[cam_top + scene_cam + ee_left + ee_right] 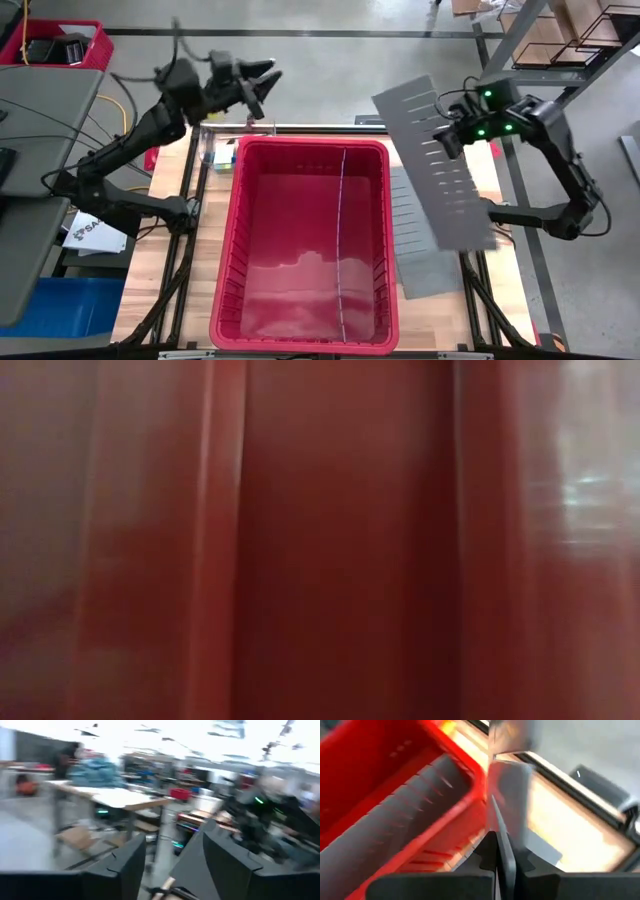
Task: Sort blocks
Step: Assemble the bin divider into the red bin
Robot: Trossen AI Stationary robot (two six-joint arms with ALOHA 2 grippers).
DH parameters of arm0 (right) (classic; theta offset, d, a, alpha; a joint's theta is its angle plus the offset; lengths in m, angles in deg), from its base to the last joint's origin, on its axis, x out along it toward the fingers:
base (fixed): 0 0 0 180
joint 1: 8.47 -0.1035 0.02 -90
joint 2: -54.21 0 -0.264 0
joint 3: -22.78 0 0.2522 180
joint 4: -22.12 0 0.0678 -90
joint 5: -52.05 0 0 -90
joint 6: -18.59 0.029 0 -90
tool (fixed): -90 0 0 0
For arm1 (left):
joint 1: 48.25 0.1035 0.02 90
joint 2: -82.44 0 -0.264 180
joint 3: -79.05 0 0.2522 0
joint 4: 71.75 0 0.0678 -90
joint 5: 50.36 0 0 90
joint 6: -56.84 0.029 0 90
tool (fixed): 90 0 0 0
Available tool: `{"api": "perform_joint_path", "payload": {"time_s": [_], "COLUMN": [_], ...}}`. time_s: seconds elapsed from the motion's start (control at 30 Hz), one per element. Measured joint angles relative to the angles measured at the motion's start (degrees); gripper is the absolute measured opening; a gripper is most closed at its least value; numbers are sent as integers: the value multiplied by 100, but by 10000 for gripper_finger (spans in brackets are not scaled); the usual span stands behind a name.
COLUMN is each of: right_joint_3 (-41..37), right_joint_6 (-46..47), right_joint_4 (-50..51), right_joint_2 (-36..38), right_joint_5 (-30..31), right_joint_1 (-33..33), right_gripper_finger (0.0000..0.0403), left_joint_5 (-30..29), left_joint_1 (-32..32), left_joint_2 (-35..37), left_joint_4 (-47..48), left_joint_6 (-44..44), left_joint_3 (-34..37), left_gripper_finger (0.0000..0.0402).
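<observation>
A large red bin [305, 245] fills the middle of the table, and a thin divider [342, 240] stands upright inside it. A few small coloured blocks [222, 155] lie on the table by the bin's far left corner. My left gripper [262, 85] is raised over that corner, open and holding nothing, its fingers [125, 865] wide apart in the left wrist view. At the bin's right, my right gripper [452, 135] is shut on a grey slotted divider sheet [435, 165] held up above the table. My right gripper pinches the grey sheet's edge [502, 837] between its two fingers, and the sheet runs away from them edge-on. In the high view the hold is on the sheet's right long edge [447, 128], toward its far end. The sheet is tilted; its near end [468, 240] is over a second sheet.
A second grey slotted sheet [420, 265] lies flat on the table right of the bin. The low view shows only the red bin wall [320, 540]. A metal frame rail [300, 128] runs along the table's far edge. Cables and a grey desk [40, 150] lie off the left side.
</observation>
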State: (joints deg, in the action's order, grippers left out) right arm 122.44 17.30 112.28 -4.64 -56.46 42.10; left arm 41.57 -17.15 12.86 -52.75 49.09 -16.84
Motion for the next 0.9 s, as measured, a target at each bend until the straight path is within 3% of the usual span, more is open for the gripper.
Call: {"api": "perform_joint_path", "payload": {"time_s": [0.27,0.63,0.77,0.9], "right_joint_3": [742,752,751,751], "right_joint_6": [-373,-252,-121,-43], "right_joint_4": [362,282,257,231], "right_joint_2": [2,-129,-167,-187], "right_joint_5": [-577,-899,-897,-870], "right_joint_1": [-36,-939,-1227,-1424], "right_gripper_finger": [0,0,0,0], "left_joint_5": [2500,4842,5276,5349], "left_joint_1": [383,464,463,399], "left_joint_2": [-1645,-3525,-3960,-4227], "left_joint_4": [366,413,725,1035], "left_joint_6": [-54,-195,-280,-262], "left_joint_3": [-1407,-3663,-4052,-4137], "left_gripper_finger": [216,216,216,216]}}
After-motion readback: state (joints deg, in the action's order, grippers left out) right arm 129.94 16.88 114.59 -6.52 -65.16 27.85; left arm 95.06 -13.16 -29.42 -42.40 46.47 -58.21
